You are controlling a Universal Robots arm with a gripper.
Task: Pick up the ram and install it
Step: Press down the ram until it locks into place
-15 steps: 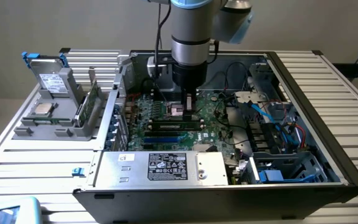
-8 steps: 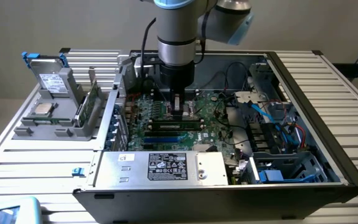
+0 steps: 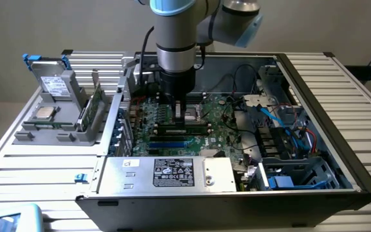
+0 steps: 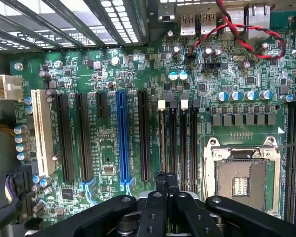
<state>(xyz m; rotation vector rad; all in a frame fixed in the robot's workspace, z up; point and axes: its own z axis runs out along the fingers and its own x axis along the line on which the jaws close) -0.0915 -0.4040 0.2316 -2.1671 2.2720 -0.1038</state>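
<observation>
Well off to the exterior view's left of the gripper, outside the computer case [image 3: 340, 159], a grey rack [image 3: 56, 130] holds a hard drive [image 3: 55, 87] standing upright. A small square silver processor chip [image 3: 44, 114] lies below it. A thin green board [image 3: 90, 108] stands on edge at the side of the rack nearer the gripper.

The gripper [image 3: 179, 113] hangs straight down from the arm over the middle of the motherboard [image 3: 227, 123]. Its 2 fingers are clenched together with nothing between them. The ram [image 3: 184, 128] lies lengthwise in a black slot directly under the fingertips, right at them. Whether they press on its top edge I cannot tell.

In the wrist view the closed gripper [image 4: 166, 180] sits over the narrow memory slots, whose white latches [image 4: 161, 104] lie beyond the fingertips. On one side of the gripper are a blue expansion slot [image 4: 121, 133] and, farther off, a white one [image 4: 41, 128]. On the other side is the open processor socket [image 4: 239, 173].

In front of the gripper, toward the exterior camera, sits the silver power supply [image 3: 172, 173] with its dark label. To the exterior view's right of the gripper run blue cables [image 3: 279, 121] beside the drive cage [image 3: 295, 174].
</observation>
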